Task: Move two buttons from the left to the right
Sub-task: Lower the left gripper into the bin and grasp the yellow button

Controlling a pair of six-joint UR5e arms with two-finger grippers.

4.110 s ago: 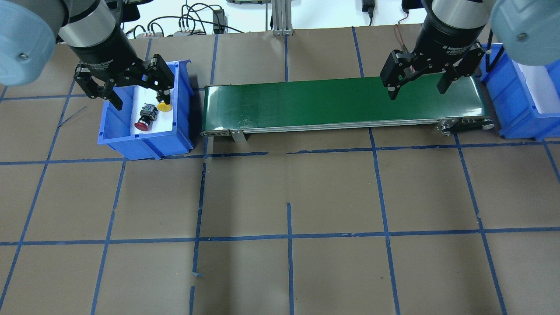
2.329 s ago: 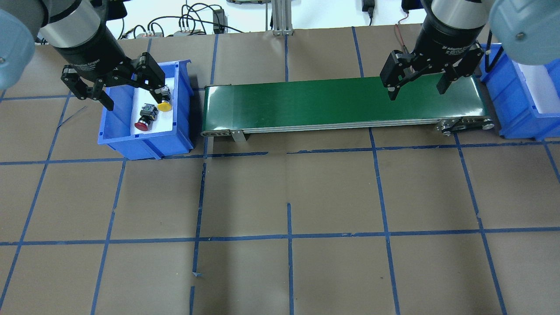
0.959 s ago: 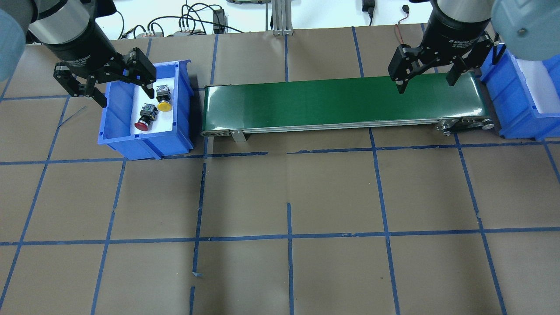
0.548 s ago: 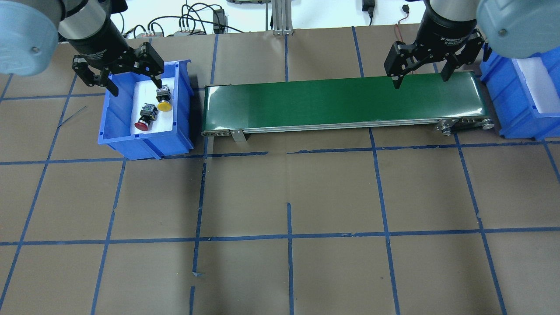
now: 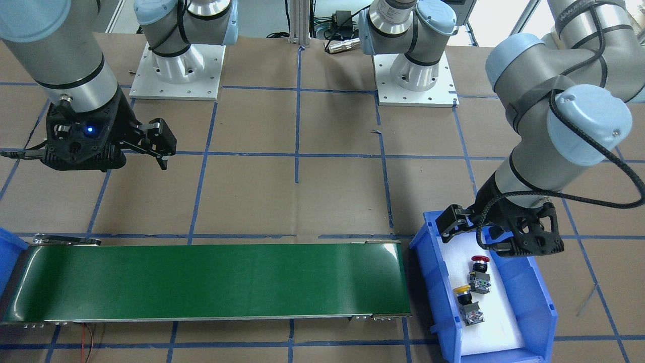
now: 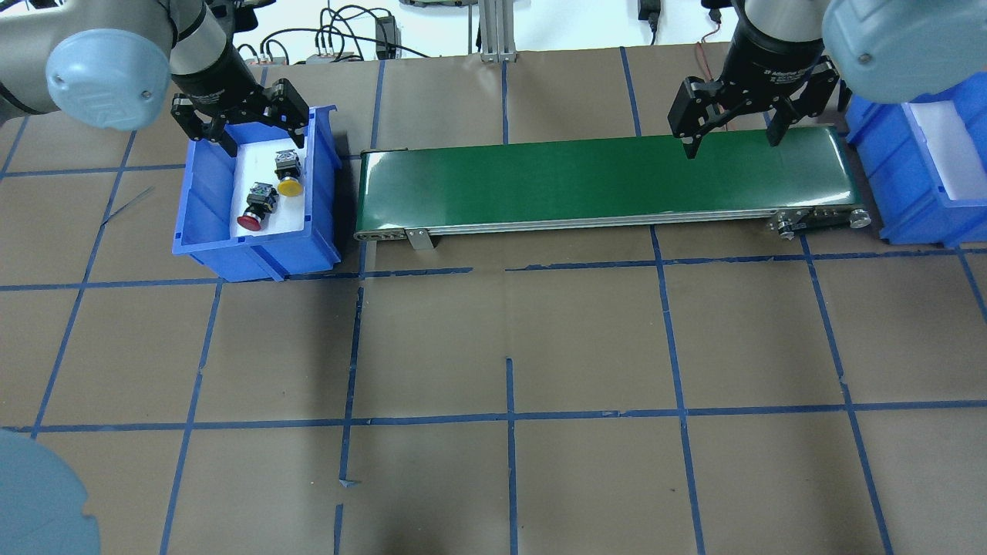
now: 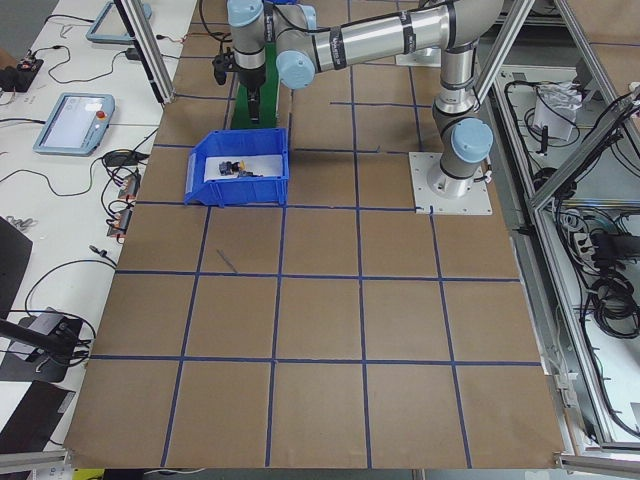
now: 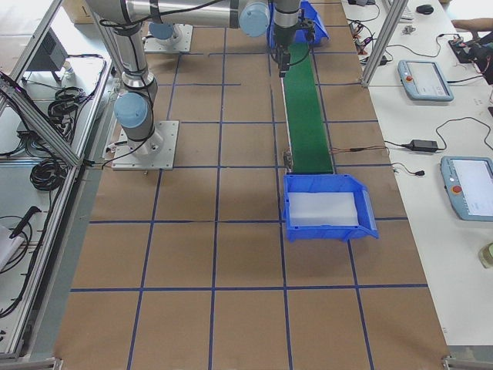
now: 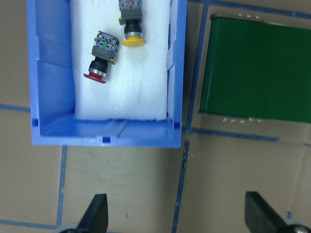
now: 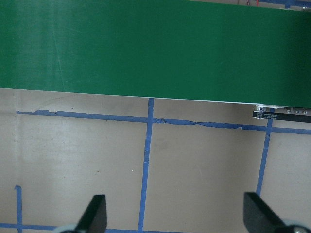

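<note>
The red button (image 6: 251,216) and the yellow button (image 6: 289,181) lie on their sides on white foam in the left blue bin (image 6: 200,202). They also show in the front view, red (image 5: 479,262) and yellow (image 5: 462,291), and in the left wrist view, red (image 9: 99,65) and yellow (image 9: 132,29). My left gripper (image 6: 264,142) hangs open and empty above the bin's far end, just beyond the yellow button. My right gripper (image 6: 731,148) hangs open and empty over the far edge of the green conveyor belt (image 6: 601,181), near its right end.
A second blue bin (image 6: 925,177) with white foam stands at the belt's right end. The belt lies between the two bins. Cables and an aluminium post (image 6: 493,31) sit at the table's far edge. The robot bases (image 5: 176,65) stand on the near side.
My left gripper has moved from the bin's left side to above its far end, staying open. My right gripper has drifted slightly toward the far side. The buttons have not moved.
</note>
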